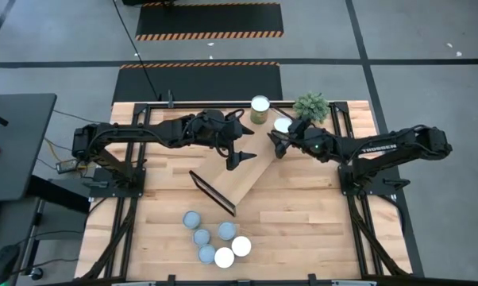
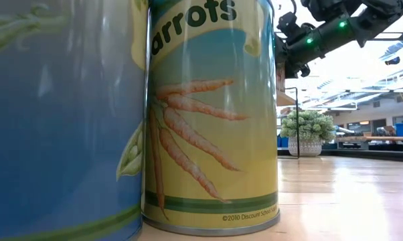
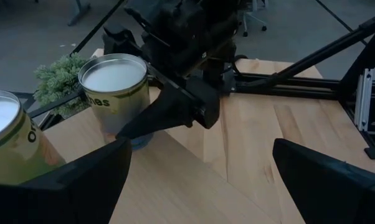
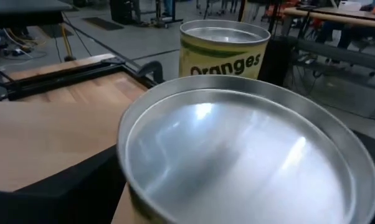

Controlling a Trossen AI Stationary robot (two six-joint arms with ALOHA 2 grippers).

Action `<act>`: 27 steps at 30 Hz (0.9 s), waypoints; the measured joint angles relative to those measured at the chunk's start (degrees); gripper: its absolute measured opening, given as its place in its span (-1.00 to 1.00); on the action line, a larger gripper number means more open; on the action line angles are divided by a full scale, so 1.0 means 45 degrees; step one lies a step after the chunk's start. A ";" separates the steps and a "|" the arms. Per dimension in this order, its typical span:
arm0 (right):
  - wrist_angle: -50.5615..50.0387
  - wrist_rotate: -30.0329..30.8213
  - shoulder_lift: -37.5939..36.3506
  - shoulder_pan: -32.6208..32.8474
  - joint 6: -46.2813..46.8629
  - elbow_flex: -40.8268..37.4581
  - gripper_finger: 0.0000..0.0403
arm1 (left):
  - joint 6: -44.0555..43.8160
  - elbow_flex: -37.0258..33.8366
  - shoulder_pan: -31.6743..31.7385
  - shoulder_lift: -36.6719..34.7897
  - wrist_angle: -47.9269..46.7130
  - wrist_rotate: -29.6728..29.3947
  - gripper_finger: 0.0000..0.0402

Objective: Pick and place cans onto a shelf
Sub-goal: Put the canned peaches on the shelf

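Grey concrete floor surrounds the pale slatted-wood worktop (image 1: pixel 318 206), where the long light-wood shelf (image 1: pixel 243 179) lies diagonally. 2 white-topped, yellow-labelled cans (image 1: pixel 260 104) sit at its far end; the right pincer (image 1: pixel 277 144) spreads beside the second (image 1: pixel 282 125), likely releasing it. The left pincer (image 1: pixel 237 155), fingers apart, waits nearby. 6 cans (image 1: pixel 217 243) cluster near the front edge, probably awaiting pickup.
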 joint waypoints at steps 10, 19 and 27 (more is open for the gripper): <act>-0.0125 -0.0446 -0.0005 -0.0702 -0.0439 0.0053 0.98 | 0.0000 0.0000 -0.0017 -0.0024 0.0003 0.0000 0.97; 0.0563 -0.1501 -0.0005 -0.1370 -0.1152 0.0053 0.98 | 0.0006 0.0000 -0.0015 -0.0029 0.0006 -0.0005 0.97; 0.0704 -0.2915 -0.0005 -0.2302 -0.1293 0.0054 0.99 | 0.0010 0.0001 -0.0015 -0.0029 0.0006 -0.0015 0.97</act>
